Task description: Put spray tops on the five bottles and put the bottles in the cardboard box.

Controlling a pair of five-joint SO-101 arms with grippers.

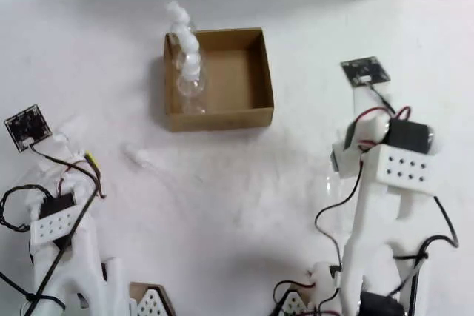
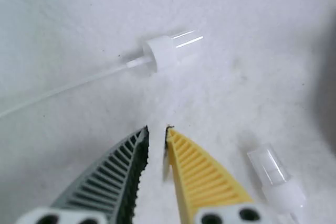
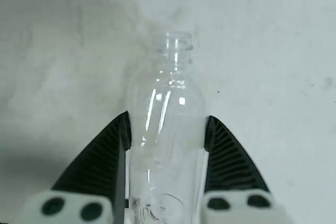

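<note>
A bottle with a bare neck is held between the fingers of the right hand, at about 4 o'clock on the counter. The left hand is narrow, almost closed and empty, above a loose spray top. This top is best taken by its white collar and not by the thin tube, so the hand should first be opened wider, and the tube then guided straight into the neck. The cardboard box, at 12 o'clock, holds capped bottles along its 9 o'clock side.

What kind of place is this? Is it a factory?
Probably not a factory, more likely a robot test lab. Two small arms sit at a white table, with a cardboard box and clear bottles to pack.
</note>
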